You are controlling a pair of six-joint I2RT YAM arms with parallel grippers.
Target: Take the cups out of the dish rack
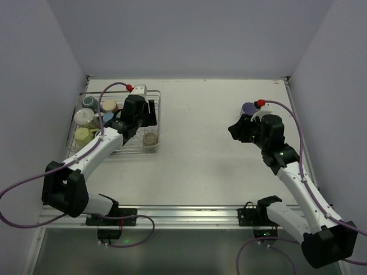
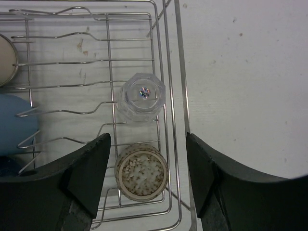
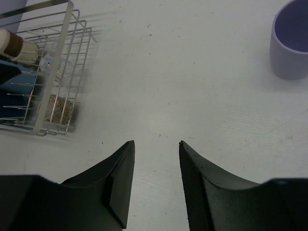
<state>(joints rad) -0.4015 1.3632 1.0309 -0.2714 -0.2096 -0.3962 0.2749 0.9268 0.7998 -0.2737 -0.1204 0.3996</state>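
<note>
The silver wire dish rack [image 1: 159, 123] stands at the left of the table. It holds several cups: dark teal [image 1: 89, 102], tan [image 1: 109, 106], pale yellow [image 1: 83, 136] and a speckled one [image 1: 150, 137]. My left gripper [image 1: 147, 117] hovers over the rack's right end. In the left wrist view it [image 2: 148, 139] is open, its fingers on either side of the speckled cup [image 2: 142, 172] without touching it, and a clear upturned tumbler [image 2: 142, 96] stands just beyond. A lavender cup [image 1: 248, 107] stands on the table at the right. My right gripper [image 3: 156, 144] is open and empty, near and left of that cup [image 3: 291, 43].
A light blue cup [image 2: 14, 125] lies at the rack's [image 2: 180, 72] left in the left wrist view. The rack [image 3: 65, 62] shows far left in the right wrist view. White walls close the table on three sides. Purple cables trail from both arms.
</note>
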